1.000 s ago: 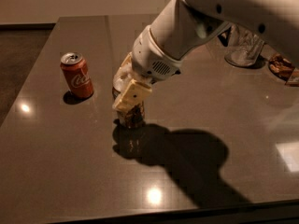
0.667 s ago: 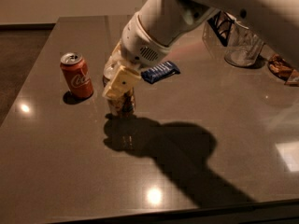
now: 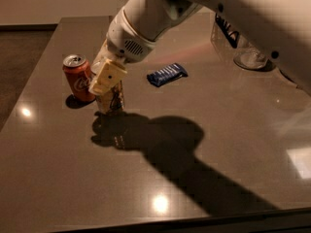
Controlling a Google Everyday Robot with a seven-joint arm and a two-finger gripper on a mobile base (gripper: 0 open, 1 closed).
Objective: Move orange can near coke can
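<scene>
The tool is clamped over the top of the orange can, keeping it upright above the table — just beside the coke can. That nearness looks like the placement wanted, so lowering it and letting go seem the only steps left.

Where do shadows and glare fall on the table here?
Camera view: the gripper, holding the orange can beside the coke can, and its arm throw a dark shadow on the table toward the near right; glare spots show at front centre and left edge.
</scene>
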